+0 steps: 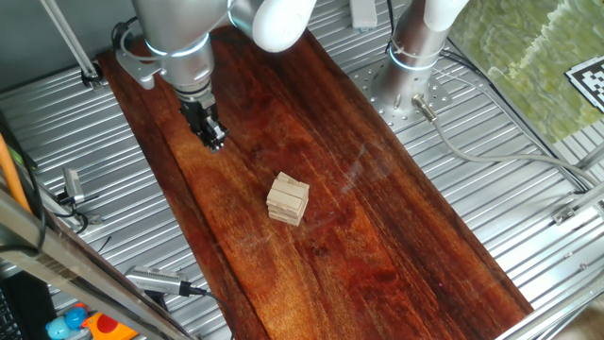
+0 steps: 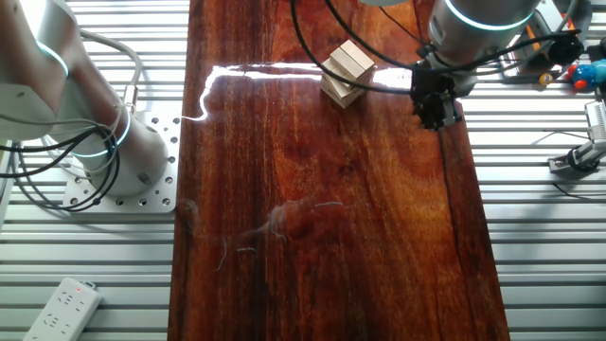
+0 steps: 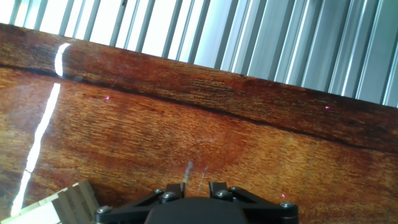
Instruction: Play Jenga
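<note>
The Jenga [image 1: 288, 198] is a small stack of pale wooden blocks in crossed layers, standing near the middle of the dark wood board [image 1: 377, 236]. My gripper [image 1: 214, 138] hovers over the board's far left part, well apart from the stack. In the other fixed view the gripper [image 2: 437, 112] is to the right of the Jenga [image 2: 347, 71]. The hand view shows only a corner of the Jenga [image 3: 62, 202] at the bottom left. There the gripper [image 3: 196, 185] points at bare board, its two fingers a narrow gap apart with nothing between them.
Ribbed metal tabletop [image 1: 85, 170] surrounds the board. A second arm's base [image 1: 411, 71] with cables stands at the back right. A power strip [image 2: 62, 308] lies on the metal. Small tools and coloured items [image 1: 90, 321] sit at the front left.
</note>
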`<state>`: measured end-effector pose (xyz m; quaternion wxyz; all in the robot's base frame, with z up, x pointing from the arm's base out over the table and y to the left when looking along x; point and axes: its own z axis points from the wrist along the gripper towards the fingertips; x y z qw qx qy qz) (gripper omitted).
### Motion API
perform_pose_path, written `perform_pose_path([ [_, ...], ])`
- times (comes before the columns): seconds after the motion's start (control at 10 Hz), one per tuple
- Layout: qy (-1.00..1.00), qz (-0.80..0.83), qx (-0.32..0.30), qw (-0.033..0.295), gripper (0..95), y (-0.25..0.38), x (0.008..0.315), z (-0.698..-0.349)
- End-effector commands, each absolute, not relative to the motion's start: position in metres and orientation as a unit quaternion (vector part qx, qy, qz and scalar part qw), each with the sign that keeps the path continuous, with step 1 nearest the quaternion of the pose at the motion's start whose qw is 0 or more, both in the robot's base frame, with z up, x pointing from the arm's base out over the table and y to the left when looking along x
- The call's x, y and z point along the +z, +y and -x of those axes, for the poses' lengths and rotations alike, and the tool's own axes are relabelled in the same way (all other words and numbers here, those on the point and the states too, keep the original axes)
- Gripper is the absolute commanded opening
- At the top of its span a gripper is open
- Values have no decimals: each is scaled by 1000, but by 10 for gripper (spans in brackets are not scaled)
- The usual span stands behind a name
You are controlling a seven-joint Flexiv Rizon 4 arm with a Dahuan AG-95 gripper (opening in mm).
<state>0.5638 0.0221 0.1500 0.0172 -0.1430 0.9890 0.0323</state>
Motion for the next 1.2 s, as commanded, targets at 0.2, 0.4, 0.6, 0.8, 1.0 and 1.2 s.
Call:
perform_pose_path([
  [0.2,990,137,31,21,190,33,146,-562],
  [0.4,990,134,29,20,190,37,145,-561],
  [0.6,991,132,30,23,190,42,142,-557],
  [0.8,990,133,30,26,380,44,139,-553],
  [1.0,990,133,29,29,380,45,135,-550],
  [1.2,990,132,28,29,380,47,134,-548],
])
